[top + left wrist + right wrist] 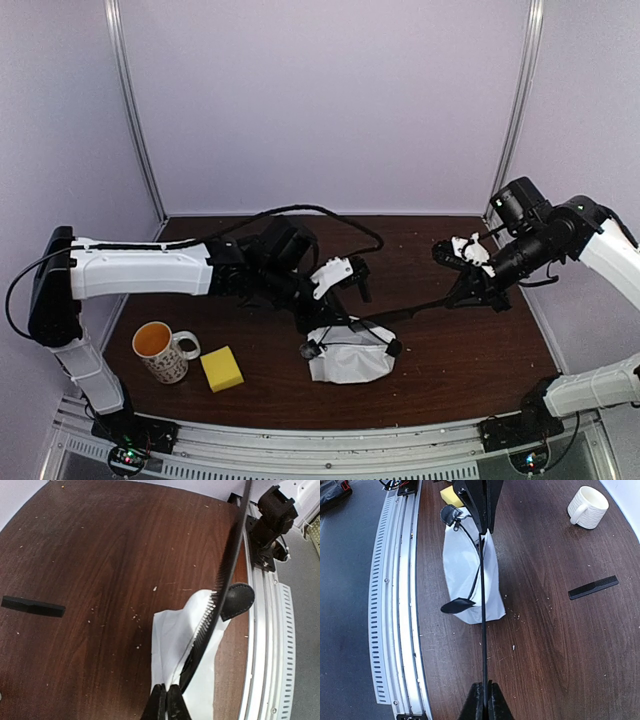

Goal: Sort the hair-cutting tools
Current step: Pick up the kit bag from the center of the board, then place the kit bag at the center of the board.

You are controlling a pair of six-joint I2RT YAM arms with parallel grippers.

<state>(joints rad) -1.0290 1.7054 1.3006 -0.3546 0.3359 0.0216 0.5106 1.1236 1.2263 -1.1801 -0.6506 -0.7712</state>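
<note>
We log one comb [415, 308], long axis left-right above the desk [480, 370], right jaws clamped on an end, left jaws on the white pouch.

Dark wood-grain worktop [470, 370] fills the overhead frame's lower half, flecked with pale crumbs. Plain lilac-white walls [330, 100] behind, metal posts [135, 110] rising at upper left and upper right. Slotted aluminium rail [330, 447] along the bottom edge, grey floor [345, 605] beyond it.
</note>
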